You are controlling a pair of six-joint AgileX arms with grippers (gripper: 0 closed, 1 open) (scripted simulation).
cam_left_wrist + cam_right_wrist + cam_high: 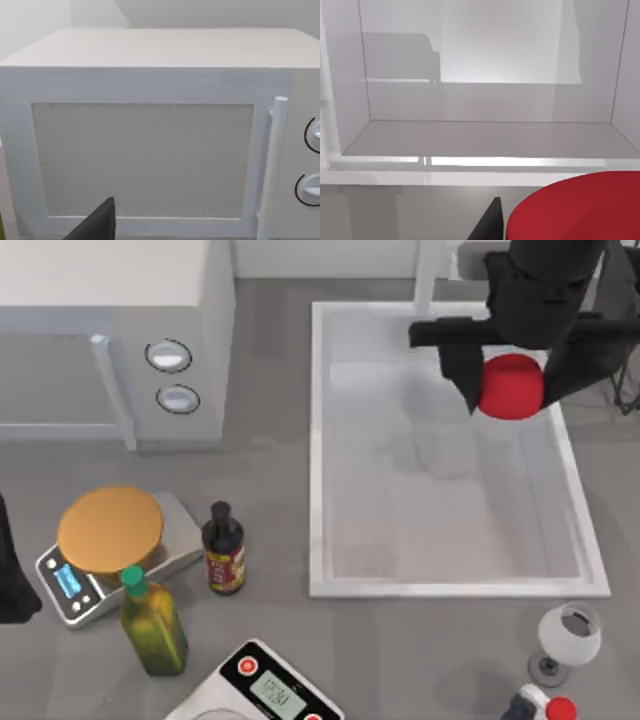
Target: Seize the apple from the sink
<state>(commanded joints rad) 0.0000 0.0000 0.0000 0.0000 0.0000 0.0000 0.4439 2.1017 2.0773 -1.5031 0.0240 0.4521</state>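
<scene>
Your right claw (pixel 510 380) held the apple (pixel 511 386) clamped between its fingers above the sink (pixel 317 440), likely lifted so it cleared the rim; left claw state untellable.

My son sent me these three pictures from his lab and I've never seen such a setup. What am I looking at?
It's a simulated two-armed AgileX robot at a table. One picture looks down from above; the other two come from cameras on each wrist. The right gripper, black, grips a red apple above the white sink. The left arm is parked at the table's left edge, its camera facing the microwave. Also on the table: a kitchen scale, an oil bottle, a dark sauce bottle and a wine glass.
</scene>
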